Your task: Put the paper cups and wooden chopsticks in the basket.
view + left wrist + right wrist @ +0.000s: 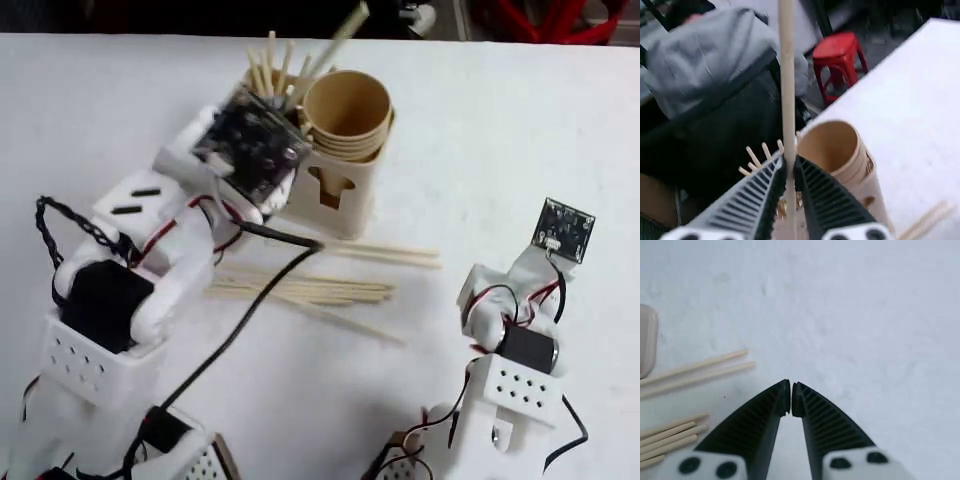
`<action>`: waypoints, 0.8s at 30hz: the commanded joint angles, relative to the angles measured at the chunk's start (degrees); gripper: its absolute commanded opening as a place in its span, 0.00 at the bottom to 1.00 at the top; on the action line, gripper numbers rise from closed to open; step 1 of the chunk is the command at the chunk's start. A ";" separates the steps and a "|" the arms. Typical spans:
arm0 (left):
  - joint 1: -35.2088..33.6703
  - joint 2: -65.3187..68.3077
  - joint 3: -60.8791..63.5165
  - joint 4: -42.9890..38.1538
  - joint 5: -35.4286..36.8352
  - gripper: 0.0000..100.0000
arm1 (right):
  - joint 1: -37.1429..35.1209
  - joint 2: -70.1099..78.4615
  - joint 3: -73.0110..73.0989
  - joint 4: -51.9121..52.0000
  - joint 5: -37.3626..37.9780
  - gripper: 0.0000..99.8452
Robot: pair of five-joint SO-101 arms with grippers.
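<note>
Here the left gripper [790, 164] clamps one chopstick [786, 75] over the basket [345, 195], far centre, stacked paper cups [346, 108] already inside. The right gripper [790, 392] hangs pinched closed on nothing, right of the loose chopsticks [305, 290] lying near the basket

White worktop [520, 130]. Tan paper cups [346, 105] sit in a cream basket [340, 205]. Loose chopsticks [300, 290] and the chopstick [786, 75] pinched in the left claw [791, 162] are pale wood. Left and right claw [790, 390] are black and ridged, with white bases. Red stool [840, 55], upper centre.
</note>
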 commanded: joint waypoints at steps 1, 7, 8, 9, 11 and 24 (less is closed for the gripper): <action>0.13 -1.45 -2.11 -12.57 6.07 0.02 | 0.48 -1.01 -0.35 -0.66 0.44 0.02; -1.10 6.02 -2.20 -21.71 9.14 0.02 | 0.48 -1.01 -0.35 -0.57 0.44 0.02; -1.54 7.69 -2.20 -22.59 9.14 0.02 | 0.48 -1.01 -0.35 -0.57 0.44 0.02; -1.98 9.36 -2.20 -23.91 9.14 0.02 | 0.57 -1.01 -0.35 -0.57 0.44 0.02; -3.47 12.18 -2.20 -26.73 9.14 0.02 | 0.57 -1.10 -0.35 -0.57 0.44 0.02; -10.95 27.30 -2.37 -33.32 9.14 0.02 | 0.57 -1.10 -0.35 -0.57 0.70 0.02</action>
